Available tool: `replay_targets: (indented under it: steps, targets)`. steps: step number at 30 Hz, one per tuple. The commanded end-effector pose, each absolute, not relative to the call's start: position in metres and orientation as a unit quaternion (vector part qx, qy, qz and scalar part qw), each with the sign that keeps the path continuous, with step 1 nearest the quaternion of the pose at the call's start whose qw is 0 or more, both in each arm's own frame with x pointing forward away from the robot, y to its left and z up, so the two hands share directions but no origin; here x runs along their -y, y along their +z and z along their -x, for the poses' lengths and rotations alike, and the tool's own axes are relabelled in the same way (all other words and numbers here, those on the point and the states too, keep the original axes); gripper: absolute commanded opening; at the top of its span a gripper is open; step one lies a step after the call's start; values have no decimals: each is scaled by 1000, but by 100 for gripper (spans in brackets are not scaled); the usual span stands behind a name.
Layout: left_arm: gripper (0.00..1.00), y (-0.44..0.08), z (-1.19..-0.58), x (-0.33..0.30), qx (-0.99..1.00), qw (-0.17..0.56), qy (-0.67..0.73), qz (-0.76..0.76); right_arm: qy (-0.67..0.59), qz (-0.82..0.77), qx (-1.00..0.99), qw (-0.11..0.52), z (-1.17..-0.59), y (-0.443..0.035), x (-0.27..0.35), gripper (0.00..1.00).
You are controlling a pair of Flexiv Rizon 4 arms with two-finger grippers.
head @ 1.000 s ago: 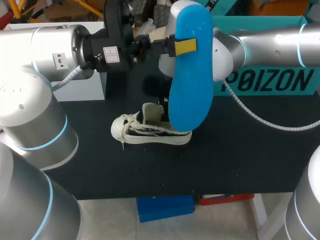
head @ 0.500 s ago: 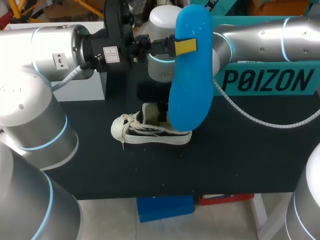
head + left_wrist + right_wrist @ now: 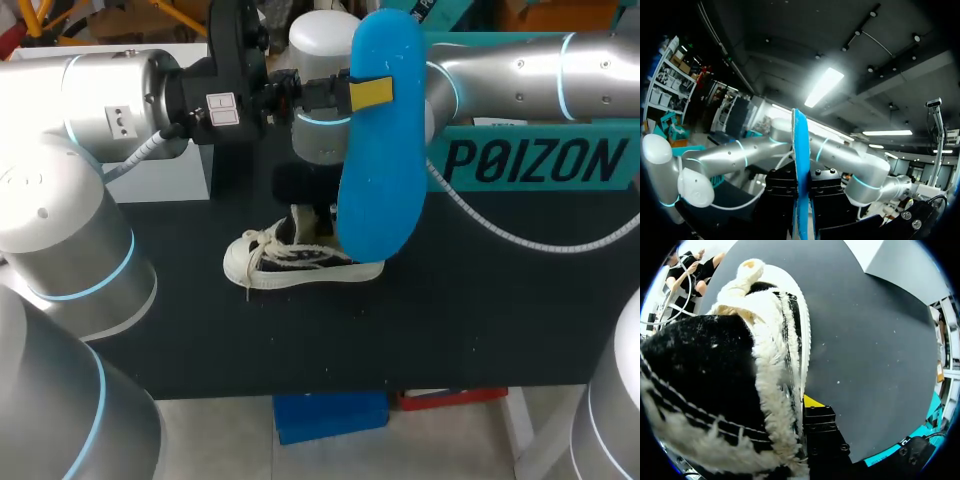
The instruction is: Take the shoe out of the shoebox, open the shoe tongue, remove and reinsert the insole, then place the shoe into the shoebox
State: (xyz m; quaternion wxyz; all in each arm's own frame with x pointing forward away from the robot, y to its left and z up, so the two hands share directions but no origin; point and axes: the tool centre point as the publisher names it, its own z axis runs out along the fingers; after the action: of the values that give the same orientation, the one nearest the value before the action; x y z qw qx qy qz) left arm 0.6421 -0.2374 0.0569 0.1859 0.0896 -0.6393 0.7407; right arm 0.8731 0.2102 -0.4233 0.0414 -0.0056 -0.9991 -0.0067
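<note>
- Black counter (image 3: 480, 320) fills the mid frame of the head view; teal shoebox (image 3: 540, 160) stands along its back edge, upper right, and a white box (image 3: 170, 175) sits at the back, upper left.
- Shoe (image 3: 290, 265): white and black sneaker w/ a fuzzy lining, out of the shoebox, sole down on the counter at frame ctr, toe toward frame left, laces loose.
- Insole (image 3: 380, 190): bright blue, out of the shoe, held upright in the air. Its lower end hangs in front of the shoe's heel end and its upper end reaches the top of the frame.
- Left arm (image 3: 110, 90) comes in from upper left. The left tool (image 3: 362, 92) is clamped on the insole near its upper end, one yellow tip flat against the blue face.
- Left wrist view: insole (image 3: 800, 165) seen edge-on, a thin blue strip running straight out btwn the black fingers of the left tool (image 3: 801, 200).
- Right arm (image 3: 520, 65) comes in from upper right, passing behind the insole. The right tool (image 3: 312, 215) is down at the shoe's opening, mostly hidden by the insole.
- Right wrist view: shoe (image 3: 715, 370) very close, fuzzy collar and dark inside right against the right tool (image 3: 800, 407), w/ bare counter (image 3: 875, 340) beyond it. This tool is closed, likely on the thin edge of the shoe's opening.
</note>
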Motion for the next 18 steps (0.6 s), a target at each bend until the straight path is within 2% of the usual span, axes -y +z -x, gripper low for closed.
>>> replay_targets:
  steps: [1, 10, 18]
  targets:
    - [0, 56, -641, 237, 641, 185, 740, -91, -5, 6, 999, 42, -873, -423, -212, 0]
    - [0, 56, -641, 237, 641, 185, 740, -91, -3, 24, 999, 30, -874, -419, -208, 0]
    - [0, 56, -641, 237, 641, 185, 740, -91, 38, 215, 976, -10, -877, -339, -161, 0]
